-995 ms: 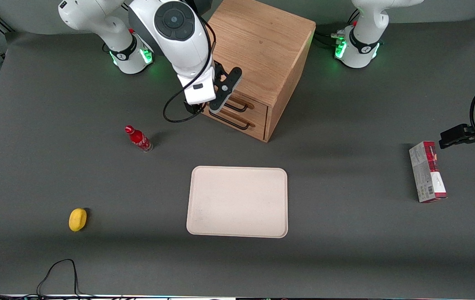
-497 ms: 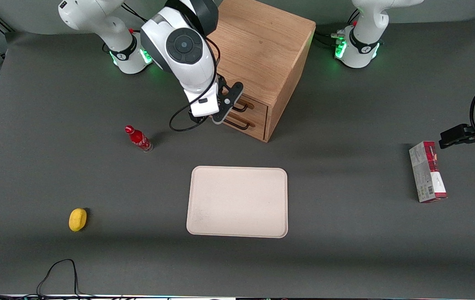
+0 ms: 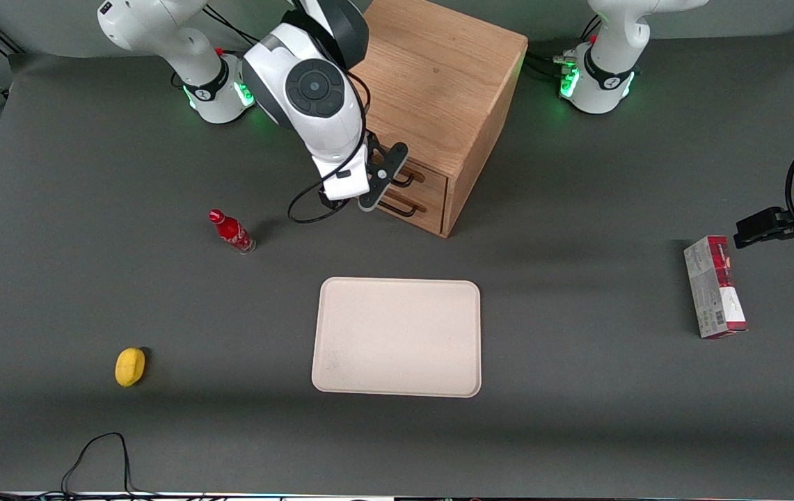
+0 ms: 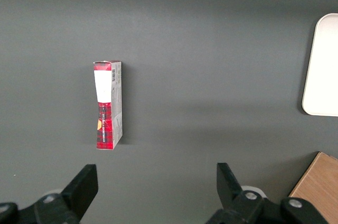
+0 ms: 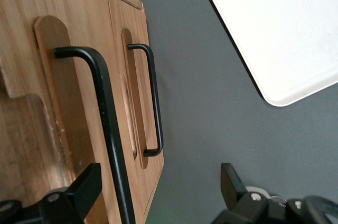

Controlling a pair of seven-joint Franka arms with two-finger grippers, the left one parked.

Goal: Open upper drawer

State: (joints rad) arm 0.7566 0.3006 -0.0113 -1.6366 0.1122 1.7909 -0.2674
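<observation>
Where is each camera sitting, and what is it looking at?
Front view: high above the table, looking down at both arms, the wooden cabinet, the tray and the gripper at the upper drawer.
Right wrist view: on the working arm, facing the drawer's black handle, open fingers showing.
Left wrist view: on the parked arm, looking down at the red box.
All three show the tray.
</observation>
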